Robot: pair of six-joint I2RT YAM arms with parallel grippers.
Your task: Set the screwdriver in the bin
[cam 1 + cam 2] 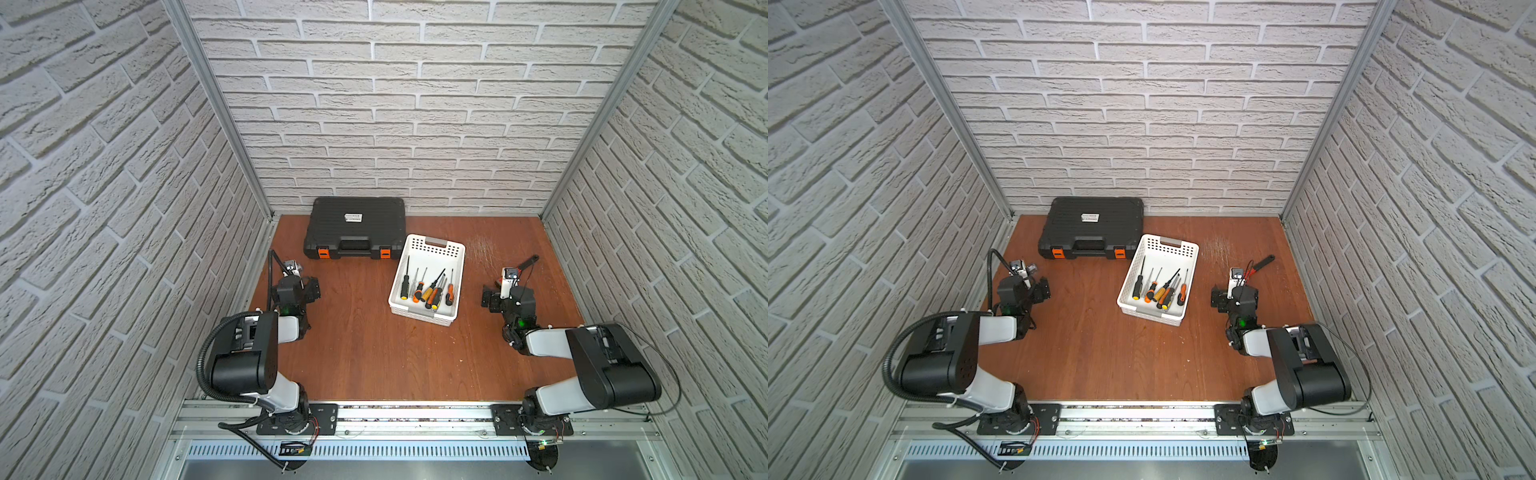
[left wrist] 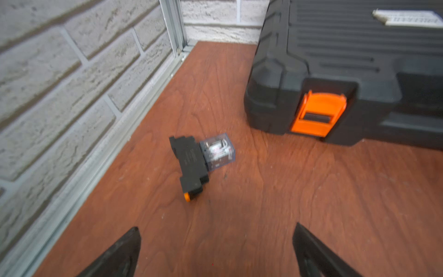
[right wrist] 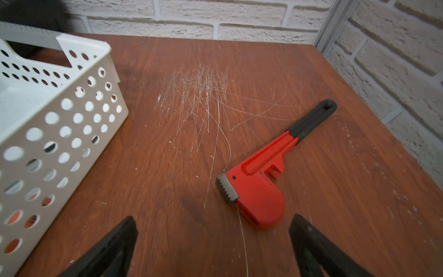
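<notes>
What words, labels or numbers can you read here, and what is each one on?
None can be read.
White label on the black toolcase: dark print, too small in both top views, blurred in the left wrist view.
Clear relay on its black socket: markings blurred.
Red wrench, white bin: no text visible.

At the far edge of the desk (image 1: 374, 357), left of centre, there's the toolcase (image 1: 355, 226), backed against the far wall (image 1: 415, 124). Just right of it and nearer sits the bin (image 1: 434, 249), screwdrivers (image 1: 432, 291) lying in its near end. Out left by the side wall (image 1: 124, 216), a relay (image 2: 199, 163); out right, well apart from the bin, a wrench (image 3: 263, 177).
</notes>
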